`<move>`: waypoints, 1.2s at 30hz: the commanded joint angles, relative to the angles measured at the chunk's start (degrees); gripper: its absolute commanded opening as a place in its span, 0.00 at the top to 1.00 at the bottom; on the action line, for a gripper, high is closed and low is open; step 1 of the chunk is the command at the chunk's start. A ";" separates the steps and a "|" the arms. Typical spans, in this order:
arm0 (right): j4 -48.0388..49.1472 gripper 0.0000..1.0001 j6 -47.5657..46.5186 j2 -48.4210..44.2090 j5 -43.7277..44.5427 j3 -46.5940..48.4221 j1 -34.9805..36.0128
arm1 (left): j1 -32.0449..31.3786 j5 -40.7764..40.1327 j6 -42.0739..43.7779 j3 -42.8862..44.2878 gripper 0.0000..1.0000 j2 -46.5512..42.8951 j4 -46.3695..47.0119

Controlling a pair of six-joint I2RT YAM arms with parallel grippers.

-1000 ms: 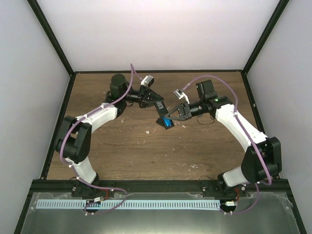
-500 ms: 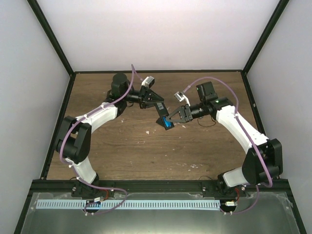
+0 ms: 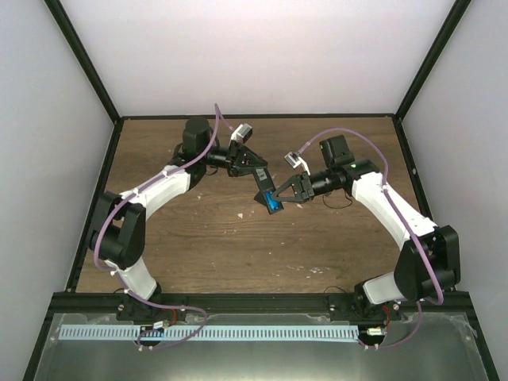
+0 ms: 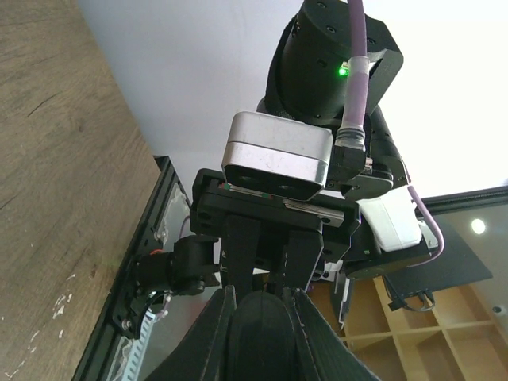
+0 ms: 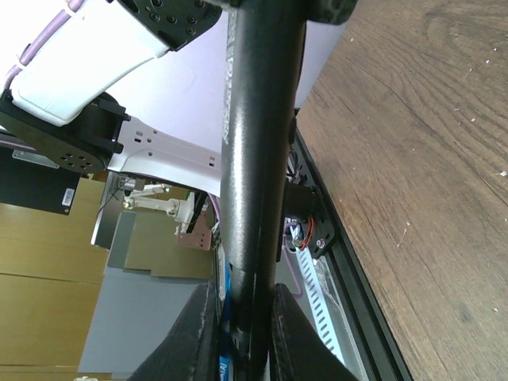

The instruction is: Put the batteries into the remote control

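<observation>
— Above the middle of the wooden table (image 3: 198,238), how did the remote control (image 3: 263,189) sit?
— Held clear of the wood and tilted, with its far end toward the left arm and its near end toward the right. A blue battery (image 3: 275,204) showed at the near end; whether it lay seated in the compartment could not be told.
— And the fingers?
— Left gripper (image 3: 260,178): closed on the remote's far end, the black body wedged between both fingers (image 4: 218,337) in the wrist view. Right gripper (image 3: 279,197): clamped on the near end, the bar rising from between its fingers (image 5: 198,333), with a sliver of blue beside one. Purple cables (image 3: 214,127) looped over both wrists.
</observation>
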 commanded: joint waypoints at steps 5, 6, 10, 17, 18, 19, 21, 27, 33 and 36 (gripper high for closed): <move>-1.06 0.97 -1.69 -0.97 1.90 0.11 0.47 | 0.70 -3.46 -0.54 1.85 1.00 -2.37 -2.45; -0.80 0.98 -1.57 -0.93 2.04 0.26 0.44 | 0.65 -3.53 -0.58 1.80 1.00 -2.45 -2.44; 0.14 0.99 -0.91 -0.92 3.25 0.53 0.44 | 0.61 -3.56 -0.55 1.77 1.00 -2.35 -2.43; -0.26 0.93 -0.75 -1.13 3.89 0.93 0.44 | 0.61 -3.38 -0.41 2.17 1.00 -2.13 -2.52; -0.36 0.93 -0.71 -1.25 3.86 0.97 0.47 | 0.61 -3.30 -0.41 2.33 1.00 -2.02 -2.52; -0.45 0.92 -0.75 -1.27 3.71 1.02 0.43 | 0.61 -3.22 -0.35 2.35 1.00 -1.97 -2.60; -0.74 0.90 -0.87 -1.35 3.61 1.23 0.43 | 0.65 -3.04 -0.30 2.33 1.00 -1.85 -2.59; 2.37 0.72 0.94 -2.57 5.26 2.21 0.28 | 1.04 -3.26 2.33 2.34 1.00 -1.56 -5.11; 6.34 0.58 2.01 -5.42 8.84 1.66 -2.18 | 2.63 -5.87 20.01 7.23 1.00 -2.36 -27.45; 7.13 0.54 1.01 -6.32 10.75 1.85 -3.00 | 3.25 -6.92 24.74 8.68 1.00 -2.66 -32.60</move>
